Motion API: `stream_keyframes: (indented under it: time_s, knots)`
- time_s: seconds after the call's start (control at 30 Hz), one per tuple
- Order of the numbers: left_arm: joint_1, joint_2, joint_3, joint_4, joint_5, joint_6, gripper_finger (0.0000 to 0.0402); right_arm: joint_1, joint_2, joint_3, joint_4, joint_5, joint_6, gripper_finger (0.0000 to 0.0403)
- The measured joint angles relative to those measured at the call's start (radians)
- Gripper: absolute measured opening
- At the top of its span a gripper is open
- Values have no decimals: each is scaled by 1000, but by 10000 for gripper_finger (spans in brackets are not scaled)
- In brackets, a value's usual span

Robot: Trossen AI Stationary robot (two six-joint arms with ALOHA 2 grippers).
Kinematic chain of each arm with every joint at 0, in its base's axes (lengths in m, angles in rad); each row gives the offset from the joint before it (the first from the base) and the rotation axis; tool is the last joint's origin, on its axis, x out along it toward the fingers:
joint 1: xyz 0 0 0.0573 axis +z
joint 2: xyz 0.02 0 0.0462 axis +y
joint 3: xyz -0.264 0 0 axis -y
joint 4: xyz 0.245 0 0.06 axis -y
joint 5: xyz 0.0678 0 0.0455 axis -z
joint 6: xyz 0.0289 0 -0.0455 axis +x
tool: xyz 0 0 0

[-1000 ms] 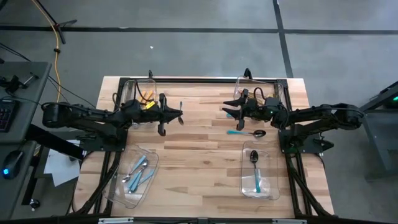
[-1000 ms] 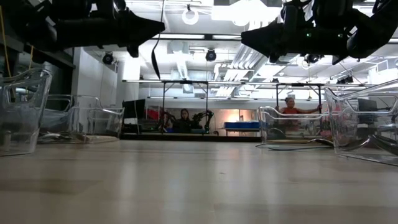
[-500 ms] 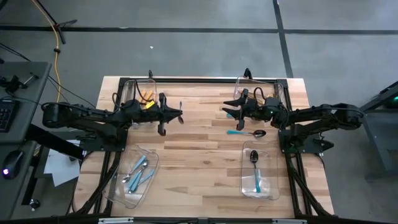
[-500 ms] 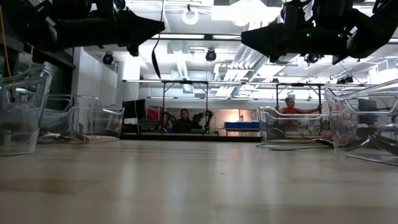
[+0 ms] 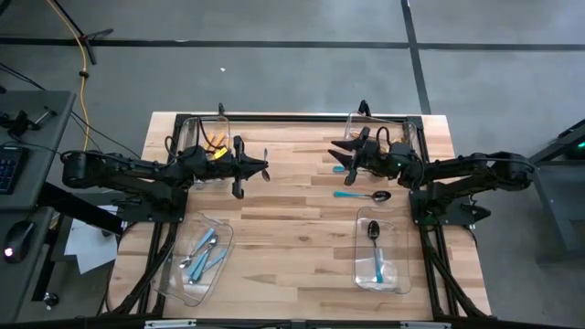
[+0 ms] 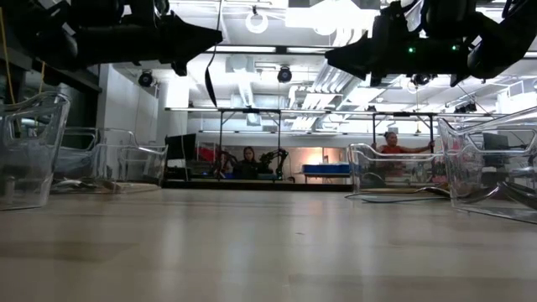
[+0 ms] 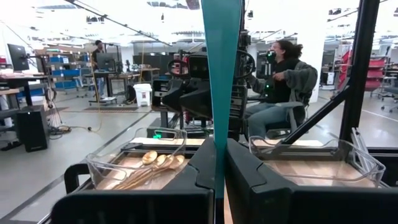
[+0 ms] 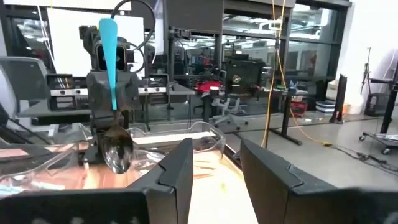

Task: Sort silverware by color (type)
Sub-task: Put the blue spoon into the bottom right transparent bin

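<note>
My left gripper (image 5: 263, 170) hangs over the table's left middle, shut on a blue-handled spoon (image 8: 111, 56). The spoon stands upright, its bowl (image 8: 118, 152) lowest. My right gripper (image 5: 341, 155) faces it from the right, raised and open, with nothing between its fingers (image 8: 180, 168). A teal-handled black spoon (image 5: 362, 195) lies flat on the wood just in front of the right gripper. Orange-handled pieces (image 5: 216, 142) lie in the far-left bin, and gold ones (image 7: 149, 165) in the far-right bin. My left gripper pinches the spoon's handle (image 7: 219, 124) between its two fingers, toward the handle's lower part. The fingers come in level from the table's left and lie across the handle. The spoon is upright and lifted clear, with its handle end above the fingers and its bowl below them.
Clear plastic bins stand at the four corners: far left (image 5: 196, 132), far right (image 5: 411, 137), near left (image 5: 196, 256) with light-blue-handled pieces, and near right (image 5: 379, 256) with a teal-handled black spoon. Bare wood lies between them. People sit beyond the table's far edge.
My right gripper has swung its fingers a little toward the table's far edge, staying open. My left gripper and its spoon have kept still.
</note>
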Motion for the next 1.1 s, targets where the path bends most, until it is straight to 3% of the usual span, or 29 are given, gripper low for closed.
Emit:
stream_keyframes:
  time_s: [0.27, 0.5, 0.63, 0.77, 1.1]
  knots:
    - [-2, 16, 29, -4, 0, -16, 1, 3, 64, 34, -16, -69, 70, 119]
    - [-29, 177, 130, -79, 12, 2, 1, 3, 272, 202, -24, -310, 73, 119]
    - [-23, 278, 170, -81, -22, 15, 1, 3, 328, 280, -36, -413, 92, 119]
    - [-13, 330, 196, -75, -67, 10, 1, 7, 354, 304, -49, -415, 100, 119]
    - [-35, 423, 261, -76, -72, 24, 1, 50, 387, 335, -41, -294, 96, 119]
